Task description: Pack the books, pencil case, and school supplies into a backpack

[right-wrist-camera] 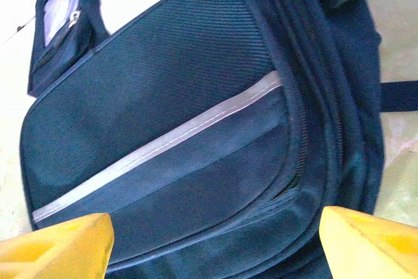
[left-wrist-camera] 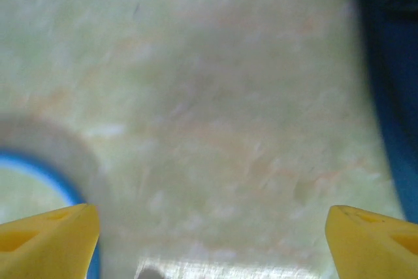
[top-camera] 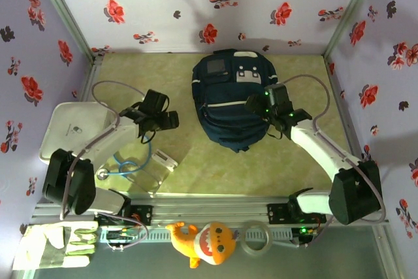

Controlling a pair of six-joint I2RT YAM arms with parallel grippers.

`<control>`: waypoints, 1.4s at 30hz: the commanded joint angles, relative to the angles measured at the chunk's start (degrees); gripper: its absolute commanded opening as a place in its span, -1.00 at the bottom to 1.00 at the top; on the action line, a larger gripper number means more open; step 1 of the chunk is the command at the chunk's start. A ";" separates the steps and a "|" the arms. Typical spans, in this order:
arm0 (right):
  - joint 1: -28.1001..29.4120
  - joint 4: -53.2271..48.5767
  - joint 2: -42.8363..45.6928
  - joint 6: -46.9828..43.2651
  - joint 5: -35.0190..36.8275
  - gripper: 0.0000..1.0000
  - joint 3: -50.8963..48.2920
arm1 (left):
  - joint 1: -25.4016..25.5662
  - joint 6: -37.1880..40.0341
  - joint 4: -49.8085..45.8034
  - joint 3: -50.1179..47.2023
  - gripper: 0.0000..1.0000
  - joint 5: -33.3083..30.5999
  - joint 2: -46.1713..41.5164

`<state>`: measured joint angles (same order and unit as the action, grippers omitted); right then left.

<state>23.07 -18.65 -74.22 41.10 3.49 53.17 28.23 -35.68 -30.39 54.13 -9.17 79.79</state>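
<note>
Nearest, along the rail at 6 o'clock in the top view, lie a pair of work gloves [top-camera: 55, 243], an orange plush shark [top-camera: 206, 243] and a roll of clear tape [top-camera: 256, 236]. Further in, at 8 o'clock on the counter [top-camera: 215, 168], a blue loop [top-camera: 127, 163] lies beside a small white block [top-camera: 163, 159], with a white tray [top-camera: 75, 129] at 9 o'clock. The left pincer [left-wrist-camera: 209, 240] hangs over bare counter at the backpack's 9 o'clock, a little apart from it. Its yellow fingertips [left-wrist-camera: 49, 240] are spread wide with nothing between them. Its wrist view is blurred, with the loop's blue arc at 8 o'clock and the backpack's edge at 3 o'clock. The right pincer [right-wrist-camera: 212, 243] sits at the backpack's 3 o'clock edge, also spread wide and empty, above the front pocket and its white trim line. The backpack [top-camera: 225, 106] lies flat, front up, from the counter's centre toward 12 o'clock.
</note>
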 commanded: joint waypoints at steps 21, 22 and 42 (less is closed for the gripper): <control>6.20 0.19 -7.87 -4.17 -0.32 0.73 6.89 | 2.38 -30.28 -0.36 -16.25 0.47 6.79 -4.32; 6.26 0.13 -7.87 -4.09 -0.40 0.73 6.78 | 2.45 -30.32 -0.15 -16.16 0.42 6.75 -3.65; 6.37 3.04 -8.05 -2.21 -3.72 0.71 4.78 | 2.46 -25.30 1.31 -11.85 -0.40 6.27 -1.08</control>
<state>28.93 -18.26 -82.28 37.95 1.56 58.54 30.28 -63.51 -30.74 39.18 -2.85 79.44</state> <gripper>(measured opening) 0.857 0.358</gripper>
